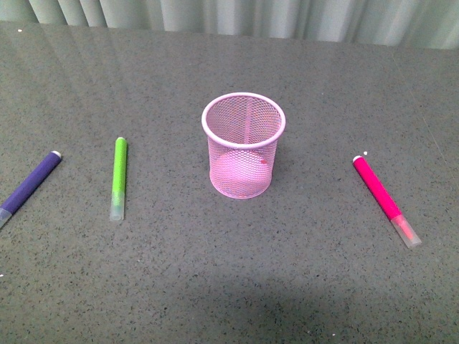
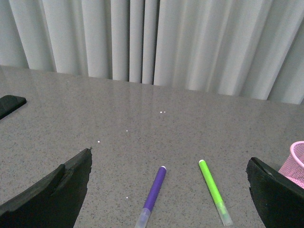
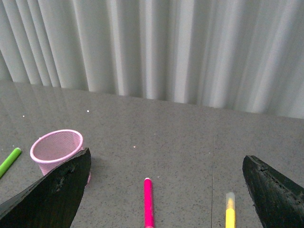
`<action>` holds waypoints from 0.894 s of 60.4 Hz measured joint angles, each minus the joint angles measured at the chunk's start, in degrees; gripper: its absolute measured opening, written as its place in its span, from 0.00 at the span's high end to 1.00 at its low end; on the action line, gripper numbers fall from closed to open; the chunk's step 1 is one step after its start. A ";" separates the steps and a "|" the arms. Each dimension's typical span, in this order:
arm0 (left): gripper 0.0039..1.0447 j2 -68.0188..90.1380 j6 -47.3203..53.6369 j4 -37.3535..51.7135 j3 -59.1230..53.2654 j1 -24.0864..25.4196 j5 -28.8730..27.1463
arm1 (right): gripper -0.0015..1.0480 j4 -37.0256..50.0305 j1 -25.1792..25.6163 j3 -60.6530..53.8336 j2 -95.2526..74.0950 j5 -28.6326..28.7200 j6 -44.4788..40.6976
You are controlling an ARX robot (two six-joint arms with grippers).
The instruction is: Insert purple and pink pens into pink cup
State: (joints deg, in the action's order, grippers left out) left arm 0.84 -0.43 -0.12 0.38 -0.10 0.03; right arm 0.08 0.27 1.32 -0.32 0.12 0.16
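Left gripper (image 2: pixel 169 156): 2 black fingers (image 2: pixel 52 192) spread wide, nothing between them, above the table. Right gripper (image 3: pixel 166 156): same, fingers apart and not holding anything. Grey speckled glossy table (image 1: pixel 215 279), pale pleated curtain (image 1: pixel 215 14) behind its far edge. Pink wire-mesh cup (image 1: pixel 244 168) upright mid-table, its pink base visible through the mesh. Purple pen (image 1: pixel 32 183) lies flat far to the robot's left, partly cut off by the frame edge. Lime green marker (image 1: pixel 120 175) lies between it and the cup, apart from both. Pink pen (image 1: pixel 380 192) lies flat on the right, well apart from the cup. Yellow marker (image 3: pixel 230 211) lies near the pink pen, right wrist view only.
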 joint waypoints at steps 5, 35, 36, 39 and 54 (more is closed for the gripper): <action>0.07 0.00 0.00 0.00 0.00 0.00 0.00 | 0.07 0.00 0.00 0.00 0.00 0.02 0.00; 0.07 0.00 0.00 0.00 0.00 0.00 0.00 | 0.07 0.00 0.00 0.00 0.00 0.02 0.00; 0.07 0.00 0.00 0.00 0.00 0.00 0.00 | 0.07 0.00 -0.02 0.00 0.00 0.00 0.00; 0.07 0.00 0.00 0.00 0.00 0.00 0.00 | 0.07 0.00 0.00 0.00 0.00 0.02 0.00; 0.07 0.00 0.00 0.00 0.00 0.00 0.00 | 0.07 0.00 0.00 0.00 0.00 0.00 0.00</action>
State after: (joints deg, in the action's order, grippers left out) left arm 0.84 -0.43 -0.12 0.38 -0.10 0.03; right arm 0.08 0.27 1.32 -0.32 0.12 0.16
